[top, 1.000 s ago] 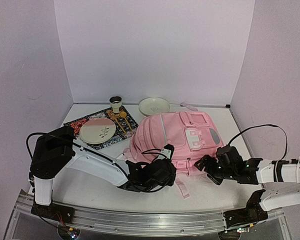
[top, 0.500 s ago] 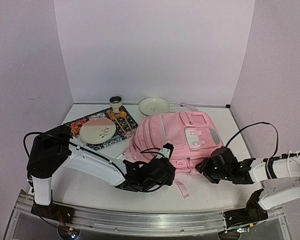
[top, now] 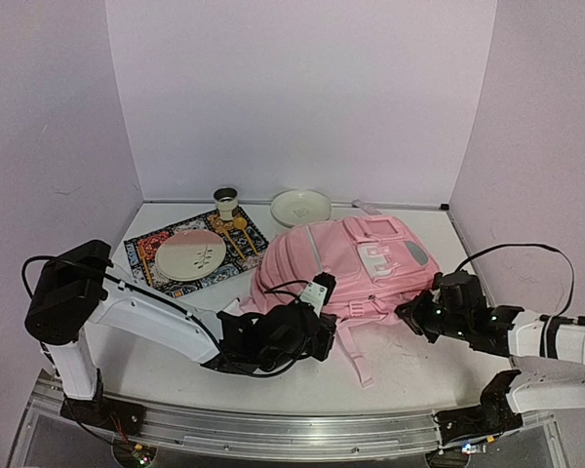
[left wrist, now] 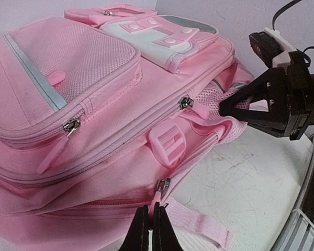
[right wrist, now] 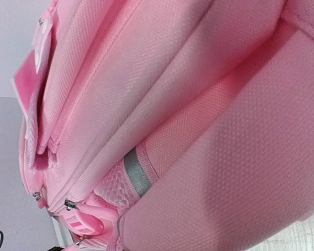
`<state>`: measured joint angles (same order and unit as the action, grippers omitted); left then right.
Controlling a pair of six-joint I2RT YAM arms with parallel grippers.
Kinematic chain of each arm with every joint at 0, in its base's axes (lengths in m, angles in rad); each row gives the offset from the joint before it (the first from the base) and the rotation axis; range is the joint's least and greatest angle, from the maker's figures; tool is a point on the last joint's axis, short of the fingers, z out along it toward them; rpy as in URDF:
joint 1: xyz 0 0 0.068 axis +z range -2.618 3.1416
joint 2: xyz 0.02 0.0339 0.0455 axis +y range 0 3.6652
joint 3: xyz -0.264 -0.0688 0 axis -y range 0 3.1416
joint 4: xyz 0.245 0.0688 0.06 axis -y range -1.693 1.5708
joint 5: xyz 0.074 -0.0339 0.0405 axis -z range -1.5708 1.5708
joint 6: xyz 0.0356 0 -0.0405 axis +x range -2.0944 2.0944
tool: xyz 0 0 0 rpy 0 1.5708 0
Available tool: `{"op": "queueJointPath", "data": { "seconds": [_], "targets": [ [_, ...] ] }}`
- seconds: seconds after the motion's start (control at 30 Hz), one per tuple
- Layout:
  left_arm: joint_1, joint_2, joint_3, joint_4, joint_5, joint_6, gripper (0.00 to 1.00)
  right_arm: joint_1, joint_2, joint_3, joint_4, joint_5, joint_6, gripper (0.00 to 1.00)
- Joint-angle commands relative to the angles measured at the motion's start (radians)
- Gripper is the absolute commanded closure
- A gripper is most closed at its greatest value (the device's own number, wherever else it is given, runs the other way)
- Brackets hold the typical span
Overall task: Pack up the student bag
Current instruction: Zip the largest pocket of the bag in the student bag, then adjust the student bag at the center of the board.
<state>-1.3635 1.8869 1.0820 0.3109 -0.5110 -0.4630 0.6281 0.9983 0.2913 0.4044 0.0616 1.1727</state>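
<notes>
Student bag [top: 356,263]: pink fabric backpack lying front side up on the white bench [top: 409,366], right of centre. The zipped pockets and the white buckle patch [left wrist: 157,34] face upward. One pink strap [top: 351,359] trails from the near edge of the bag onto the bench.

Left gripper [left wrist: 149,214]: positioned at the near edge of the student bag. Jaws are closed on the pink zip pull [left wrist: 158,196] of the lowest zip.

Right gripper [left wrist: 226,106]: positioned at the near right corner of the bag. Jaws are closed, with the tips pinching the fabric at the mesh side pocket [left wrist: 213,100]. The right wrist view is filled with pink fabric at close range.

Behind and left of the bag, a patterned mat [top: 146,249] carries a pink-and-white plate [top: 190,255]. A small cup [top: 225,202] and a pale dish [top: 300,206] stand near the back wall.
</notes>
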Motion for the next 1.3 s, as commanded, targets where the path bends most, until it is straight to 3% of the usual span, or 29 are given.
{"op": "queueJointPath", "data": {
  "seconds": [0.0,0.33,0.53,0.7,0.83,1.13,1.27],
  "targets": [
    [0.013,-0.127,-0.071,-0.012,-0.178,0.029,1.00,-0.108,-0.045,0.006,-0.168,0.190,-0.080,1.00],
    [0.031,-0.192,-0.173,0.004,-0.195,0.012,0.99,-0.169,0.025,0.065,-0.169,0.165,-0.140,1.00],
    [0.030,-0.151,-0.127,0.019,-0.046,0.046,0.79,-0.169,0.078,0.109,-0.145,0.035,-0.204,0.94],
    [0.031,-0.116,-0.089,0.023,-0.013,0.079,0.69,-0.167,0.101,0.113,-0.147,-0.109,-0.260,0.67],
    [0.047,-0.107,-0.081,0.020,-0.005,0.080,0.59,-0.156,0.053,0.133,-0.256,-0.123,-0.302,0.50],
    [0.098,-0.135,-0.114,0.018,0.028,0.054,0.52,-0.091,-0.053,0.226,-0.475,-0.123,-0.343,0.37],
    [0.119,-0.152,-0.133,0.016,0.032,0.040,0.44,-0.050,-0.078,0.259,-0.523,-0.106,-0.332,0.31]
  ]
}}
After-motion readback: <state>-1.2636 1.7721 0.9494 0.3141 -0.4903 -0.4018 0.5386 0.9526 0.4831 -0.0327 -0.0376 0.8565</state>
